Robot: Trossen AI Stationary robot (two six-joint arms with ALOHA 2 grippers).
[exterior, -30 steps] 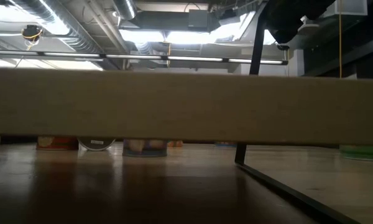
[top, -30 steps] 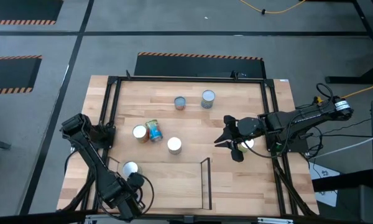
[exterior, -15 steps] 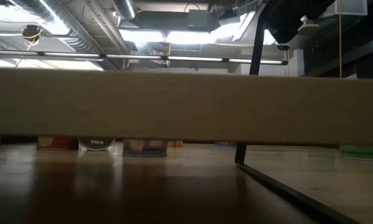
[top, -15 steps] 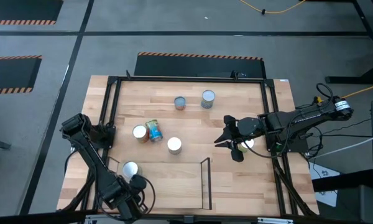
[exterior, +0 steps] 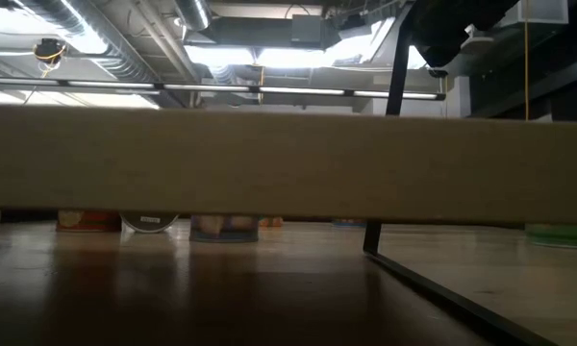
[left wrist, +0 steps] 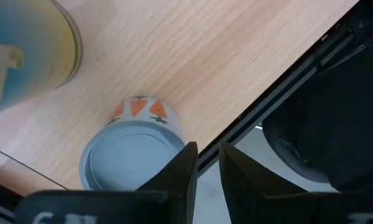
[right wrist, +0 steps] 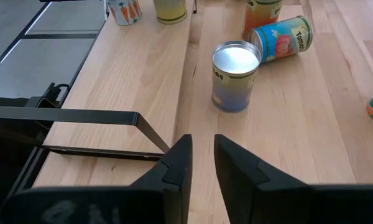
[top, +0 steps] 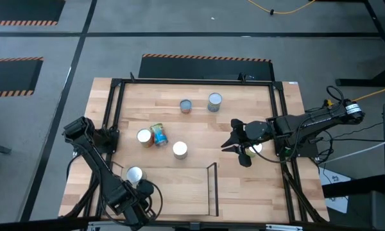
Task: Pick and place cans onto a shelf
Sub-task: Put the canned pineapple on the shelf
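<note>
Orange-labelled can point(left wrist: 132, 163) upright just beside the empty, nearly closed left end effector point(left wrist: 202, 169), nearer than the right one.

- A large wooden table point(top: 250, 192) with a black frame stands on grey floor point(top: 179, 32).
- Orange-and-black hazard strips point(top: 205, 58) mark the floor.
- A yellow cable point(top: 279, 11) lies beyond.
- Ceiling ducts point(exterior: 106, 43) run overhead.

Grey floor point(top: 179, 32) around the worktop point(top: 244, 109), marked with orange-and-black hazard stripes point(top: 205, 58). A yellow cable point(top: 279, 11) lies on it. Overhead: silver ducts point(exterior: 96, 38), bright ceiling light panels point(exterior: 288, 56).
</note>
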